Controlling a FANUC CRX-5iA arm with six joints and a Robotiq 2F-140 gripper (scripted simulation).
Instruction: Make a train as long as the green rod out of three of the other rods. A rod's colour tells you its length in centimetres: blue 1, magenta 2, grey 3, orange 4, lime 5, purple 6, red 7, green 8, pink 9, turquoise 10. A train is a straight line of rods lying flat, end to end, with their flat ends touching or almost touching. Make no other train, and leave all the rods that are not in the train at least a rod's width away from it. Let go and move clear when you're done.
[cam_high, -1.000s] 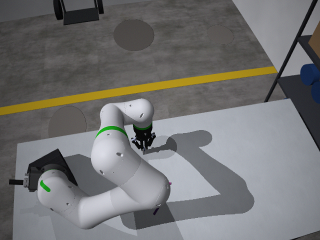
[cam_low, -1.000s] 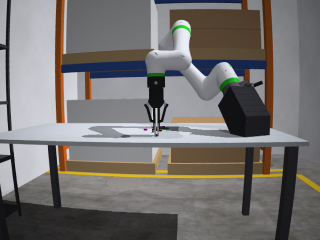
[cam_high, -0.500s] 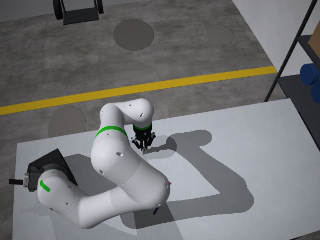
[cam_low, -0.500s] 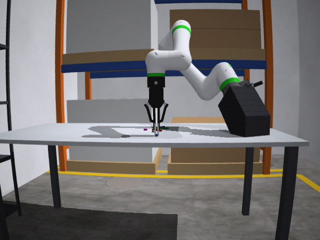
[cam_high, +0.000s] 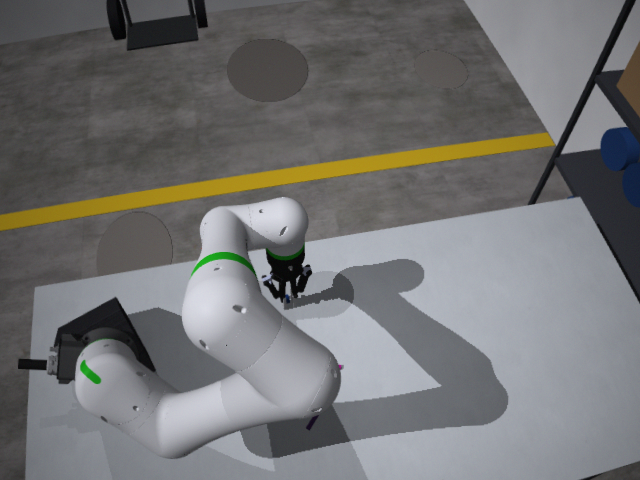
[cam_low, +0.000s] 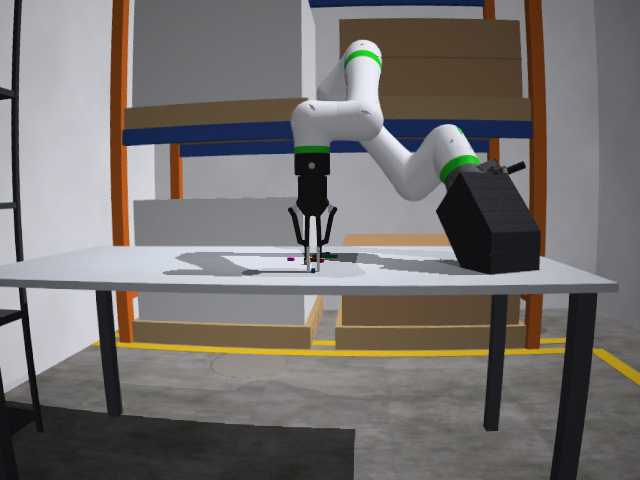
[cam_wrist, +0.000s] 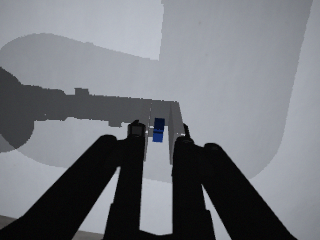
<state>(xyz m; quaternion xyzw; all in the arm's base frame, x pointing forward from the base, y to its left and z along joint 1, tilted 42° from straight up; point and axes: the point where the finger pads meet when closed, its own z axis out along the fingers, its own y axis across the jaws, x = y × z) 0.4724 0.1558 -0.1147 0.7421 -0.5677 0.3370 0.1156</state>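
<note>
A small blue rod (cam_wrist: 158, 130) lies flat on the white table between my fingertips. My gripper (cam_wrist: 160, 113) points straight down at the table and is slightly open, with a narrow gap on each side of the rod. In the overhead view the gripper (cam_high: 287, 294) stands at the table's far side, beyond the arm's elbow. In the side view its tips (cam_low: 312, 267) reach the table top. Behind them lie a magenta rod (cam_low: 290, 258), a red rod (cam_low: 315, 259) and the green rod (cam_low: 328, 255). The arm hides most rods in the overhead view.
A purple rod's end (cam_high: 310, 423) and a magenta tip (cam_high: 340, 367) show past the arm's lower link. The black robot base (cam_high: 98, 335) sits at the table's left. A shelf with blue cylinders (cam_high: 620, 149) stands off the right edge.
</note>
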